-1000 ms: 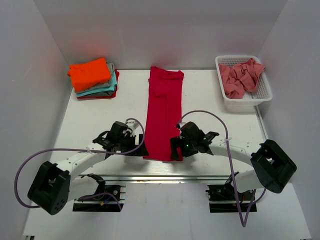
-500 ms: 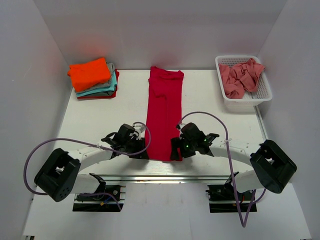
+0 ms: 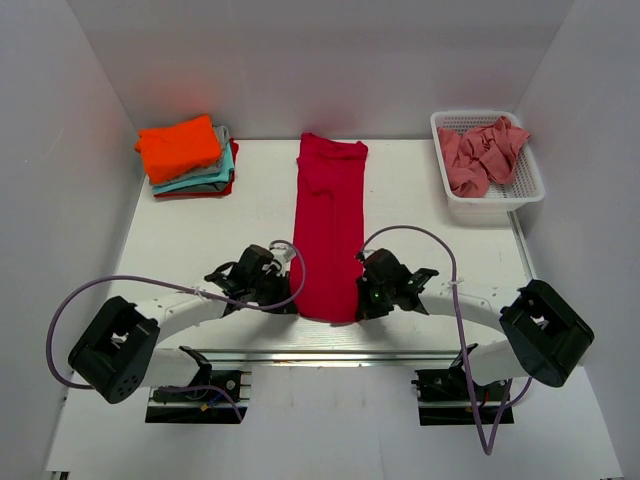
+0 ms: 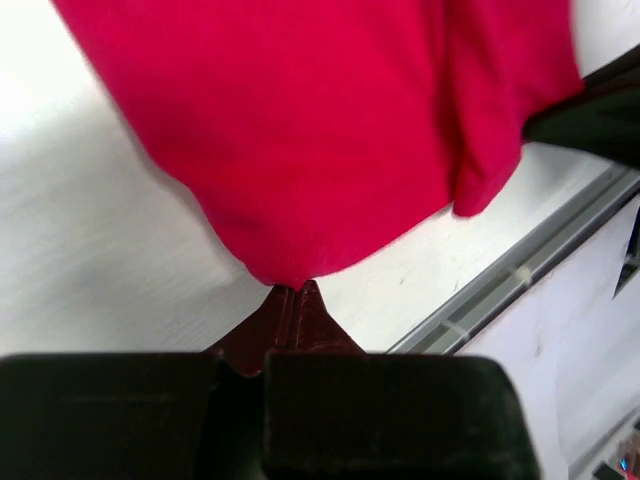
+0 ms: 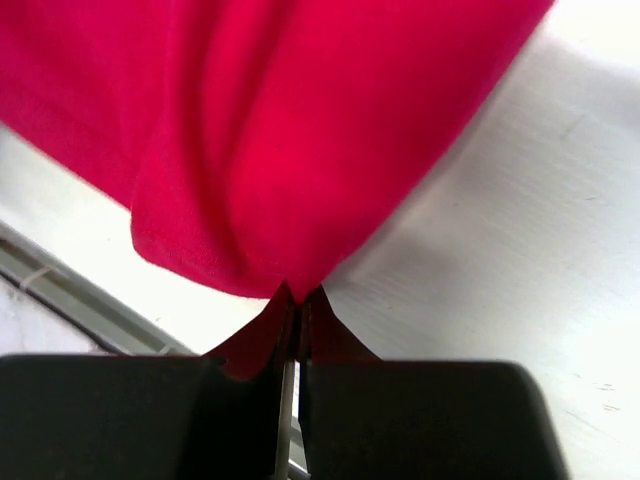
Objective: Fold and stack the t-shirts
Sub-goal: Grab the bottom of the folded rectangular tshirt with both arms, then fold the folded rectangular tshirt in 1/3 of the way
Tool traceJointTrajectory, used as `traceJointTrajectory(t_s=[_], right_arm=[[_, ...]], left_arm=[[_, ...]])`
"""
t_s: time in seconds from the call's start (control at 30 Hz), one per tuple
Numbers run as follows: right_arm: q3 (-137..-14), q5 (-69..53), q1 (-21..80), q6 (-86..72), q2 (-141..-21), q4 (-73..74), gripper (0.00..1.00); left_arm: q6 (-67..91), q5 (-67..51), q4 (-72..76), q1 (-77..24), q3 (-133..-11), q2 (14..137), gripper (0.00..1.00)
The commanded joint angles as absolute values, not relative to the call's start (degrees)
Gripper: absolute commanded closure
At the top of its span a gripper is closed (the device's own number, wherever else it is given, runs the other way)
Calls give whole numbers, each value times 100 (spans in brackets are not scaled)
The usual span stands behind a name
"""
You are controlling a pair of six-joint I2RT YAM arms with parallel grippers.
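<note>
White counter (image 3: pixel 200 240), crimson shirt (image 3: pixel 328 225) runs bottom-to-top mid-frame; my left claw (image 3: pixel 293 306) and right claw (image 3: pixel 358 306) each pinch a bottom corner, so probably fold upward.

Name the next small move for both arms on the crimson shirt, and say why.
Probably lift both near corners a little, together, to start folding them toward the far end. The left tool and right tool are each shut on a near hem corner of the crimson shirt, which lies flat as a long narrow strip.
</note>
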State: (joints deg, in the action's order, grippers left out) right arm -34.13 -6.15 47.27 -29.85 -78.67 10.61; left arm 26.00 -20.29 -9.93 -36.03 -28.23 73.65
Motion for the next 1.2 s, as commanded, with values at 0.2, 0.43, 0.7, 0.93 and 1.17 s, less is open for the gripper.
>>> traceJointTrajectory(t_s=[0.2, 0.43, 0.7, 0.93, 1.17], right_arm=[[-4453, 1282, 4659, -2839, -7734, 1248, 100], [-5588, 1951, 4360, -2111, -8560, 1397, 100], [-6784, 1960, 3798, -1890, -9517, 1406, 100], [-7514, 1706, 3419, -1617, -9992, 1468, 100], [-7901, 1434, 3155, -1538, -10388, 1240, 100]], left_arm=[[2619, -1057, -606, -3516, -3665, 7136, 100], [2874, -167, -546, -3463, -4780, 8129, 100], [2874, 1168, -756, -3278, -5992, 8841, 100], [2470, 1187, -615, -3032, -6767, 9605, 100], [2329, 871, -405, -2839, -7435, 10309, 100]])
